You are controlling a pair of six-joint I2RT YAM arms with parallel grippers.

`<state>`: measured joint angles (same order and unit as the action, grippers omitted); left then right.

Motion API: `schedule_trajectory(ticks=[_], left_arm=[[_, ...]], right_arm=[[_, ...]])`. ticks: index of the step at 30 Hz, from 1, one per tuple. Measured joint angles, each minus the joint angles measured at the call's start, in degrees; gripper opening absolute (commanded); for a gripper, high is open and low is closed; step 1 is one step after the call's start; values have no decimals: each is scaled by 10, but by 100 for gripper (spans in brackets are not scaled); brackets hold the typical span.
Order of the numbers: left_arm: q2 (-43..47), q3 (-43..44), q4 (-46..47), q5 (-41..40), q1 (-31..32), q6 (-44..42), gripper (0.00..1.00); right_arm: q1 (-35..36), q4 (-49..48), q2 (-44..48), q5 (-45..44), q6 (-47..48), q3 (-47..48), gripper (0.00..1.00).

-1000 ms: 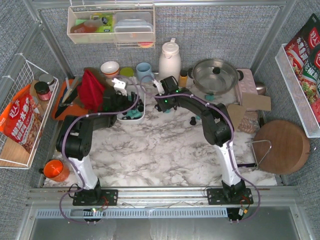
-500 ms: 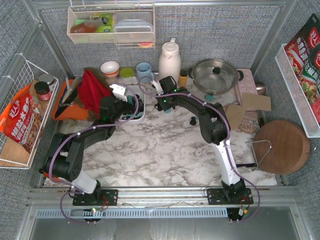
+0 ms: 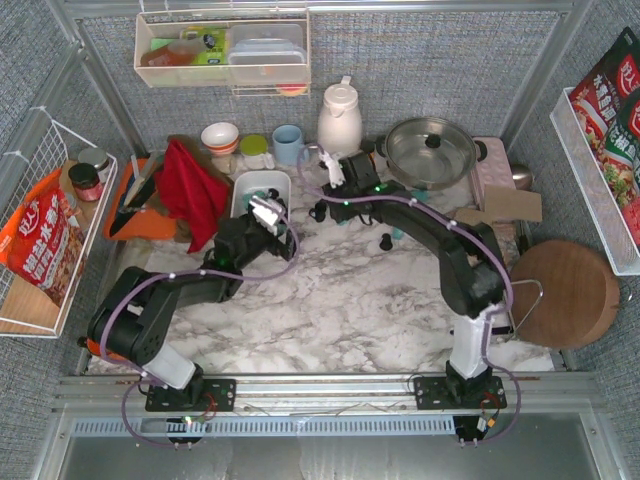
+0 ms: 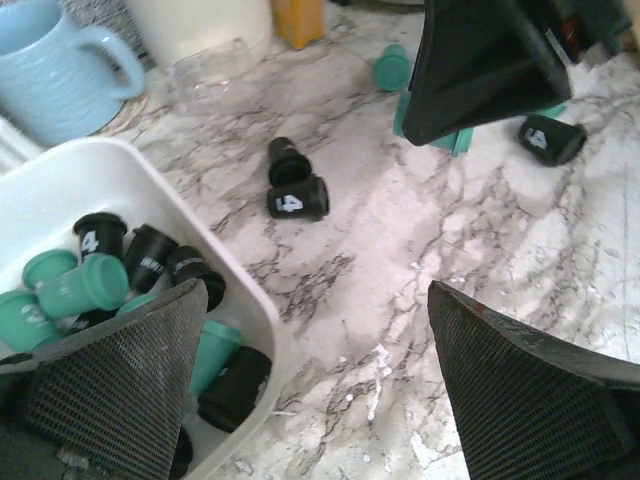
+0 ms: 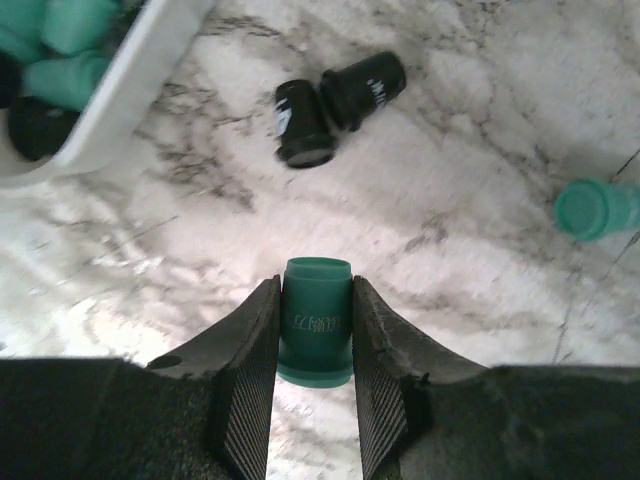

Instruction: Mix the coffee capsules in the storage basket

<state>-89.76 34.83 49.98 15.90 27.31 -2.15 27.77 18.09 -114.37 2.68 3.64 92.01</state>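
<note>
The white storage basket (image 3: 262,183) holds several teal and black coffee capsules; its rim (image 4: 252,305) and capsules such as a teal one (image 4: 85,285) show in the left wrist view. My left gripper (image 3: 269,214) (image 4: 320,400) is open and empty at the basket's near right corner, one finger over the basket. My right gripper (image 3: 334,172) (image 5: 316,345) is shut on a teal capsule (image 5: 316,318), well above the marble, right of the basket (image 5: 135,70). Two black capsules (image 5: 305,125) (image 4: 296,197) lie between it and the basket. A teal capsule (image 5: 595,210) lies further right.
A blue mug (image 3: 288,143), a white thermos (image 3: 339,115), an orange jar (image 3: 367,155) and a steel pot (image 3: 430,150) stand behind. A red cloth (image 3: 185,180) lies left of the basket. More loose capsules (image 3: 385,241) lie right of it. A round wooden board (image 3: 560,290) is at the right.
My left gripper has drawn back from over the basket toward its near right corner. My right gripper has risen.
</note>
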Motion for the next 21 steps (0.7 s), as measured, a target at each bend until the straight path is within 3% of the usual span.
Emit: schedule_trajectory(ticks=[6, 11, 21], left_arm=[[-24, -67, 151, 49, 27, -43, 99], [-74, -110, 319, 100, 50, -78, 99], [-91, -95, 416, 110, 97, -115, 97]], right_arm=[[0, -114, 157, 68, -85, -176, 25], [0, -238, 236, 131, -174, -296, 24], [8, -401, 290, 195, -285, -409, 24]])
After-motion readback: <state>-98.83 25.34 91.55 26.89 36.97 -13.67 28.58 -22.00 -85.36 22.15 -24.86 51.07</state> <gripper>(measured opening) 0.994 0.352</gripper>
